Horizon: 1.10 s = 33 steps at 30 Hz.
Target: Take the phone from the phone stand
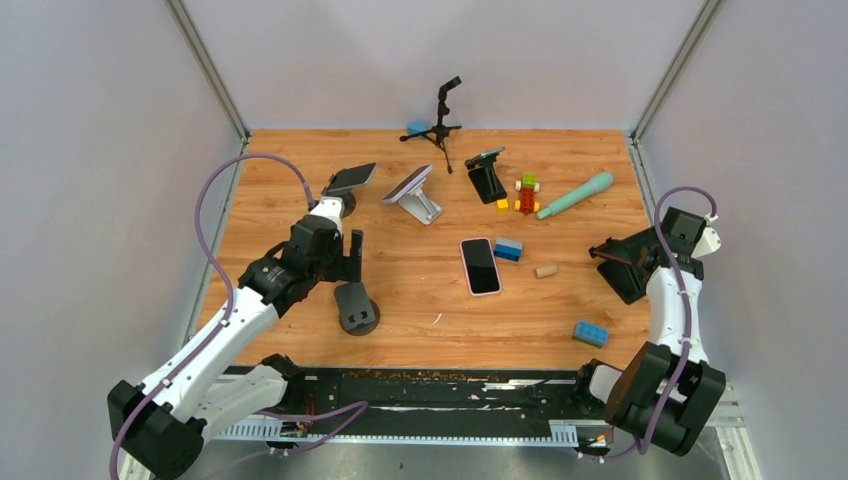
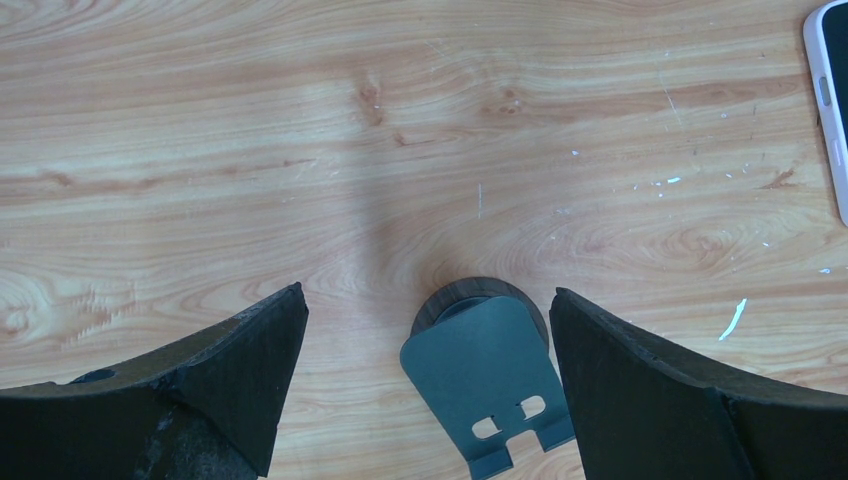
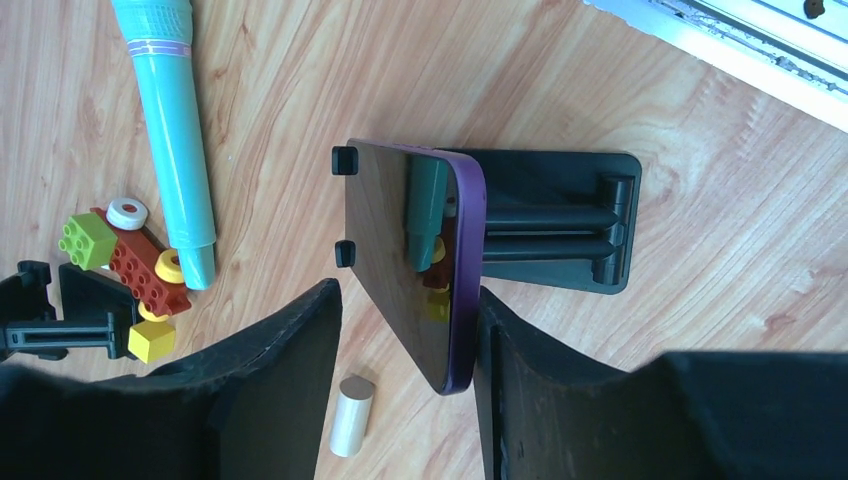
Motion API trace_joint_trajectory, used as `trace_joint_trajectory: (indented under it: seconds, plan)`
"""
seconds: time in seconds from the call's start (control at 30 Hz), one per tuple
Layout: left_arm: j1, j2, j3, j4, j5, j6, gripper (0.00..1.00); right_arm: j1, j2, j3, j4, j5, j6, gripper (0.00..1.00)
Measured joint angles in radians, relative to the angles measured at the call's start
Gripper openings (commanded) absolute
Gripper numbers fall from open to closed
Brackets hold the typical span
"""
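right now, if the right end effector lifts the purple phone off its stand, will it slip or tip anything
The purple phone looks rigid, so probably no flex. Its glossy screen mirrors nearby toys, so it may be slippery; edges seem safer to grip. Two hooks on the black stand catch one edge, so the stand might drag or tip.

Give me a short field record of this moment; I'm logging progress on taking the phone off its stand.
target: purple-edged phone, resting on the black phone stand
right tool: one finger on each side of that phone, with a gap showing on the screen side
left tool: open, above an empty dark grey stand with a round base
phone lifted: not yet
nearby: small wooden cylinder, teal pen-shaped object
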Motion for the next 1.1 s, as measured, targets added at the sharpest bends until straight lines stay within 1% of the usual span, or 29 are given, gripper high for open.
trace_joint_trajectory:
  seconds: [0.1,0.27,0.6,0.8,0.93,1.1]
  plan:
    - [0.0,0.001,0.0,0.0,0.0,0.0,0.99,-0.004,-0.021,-0.009,0.001,0.001,-0.014,0.47]
    - [0.0,0.009,0.0,0.0,0.0,0.0,0.99,-0.016,-0.05,-0.027,0.002,0.011,-0.034,0.37]
    - [0.0,0.011,0.0,-0.001,0.0,0.0,0.99,-0.031,-0.055,-0.04,0.001,0.018,-0.047,0.25]
    - [0.0,0.014,0.0,-0.001,0.0,0.0,0.99,-0.032,-0.055,-0.04,0.013,0.012,-0.048,0.21]
    - [0.0,0.018,0.0,-0.001,0.0,0.0,0.99,-0.034,-0.055,-0.037,0.016,0.007,-0.048,0.15]
    - [0.0,0.021,0.0,-0.001,0.0,0.0,0.99,-0.039,-0.055,-0.008,0.016,0.005,-0.048,0.13]
